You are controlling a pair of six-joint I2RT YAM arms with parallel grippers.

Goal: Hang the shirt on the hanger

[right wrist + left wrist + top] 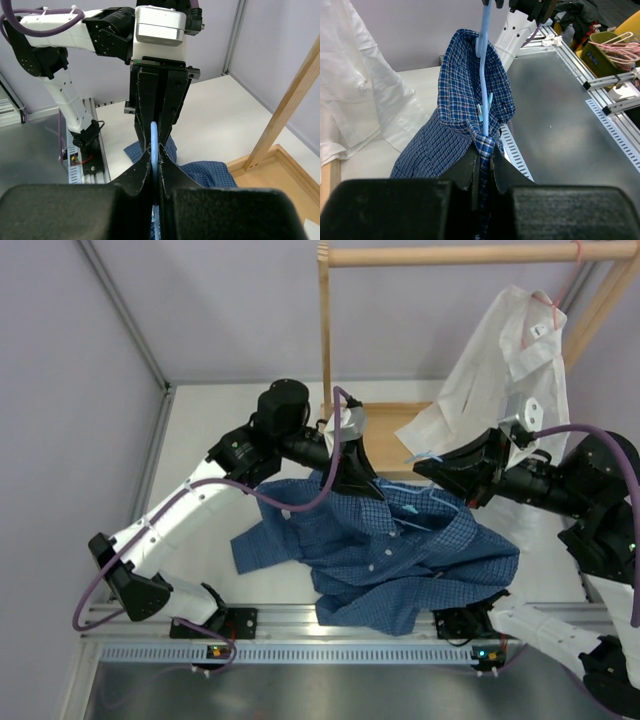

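The dark blue checked shirt [400, 560] lies spread on the table, with one part lifted toward the left gripper. My left gripper [358, 485] is shut on a fold of the shirt [455, 100], near its collar. The light blue hanger [484, 75] runs from inside that fold up to my right gripper. In the left wrist view the left gripper [484, 150] pinches checked cloth between its jaws. My right gripper [428, 468] is shut on the hanger [155, 132], its fingertips [155, 150] close to the left gripper's fingers [159, 100]. A short piece of hanger [420, 456] shows in the top view.
A wooden clothes rack [325, 330] stands at the back, with a white shirt [500, 370] on a pink hanger. Its wooden base [400, 425] lies behind the grippers. A box of pink hangers [615, 47] sits off the table. A metal rail [300, 625] runs along the near edge.
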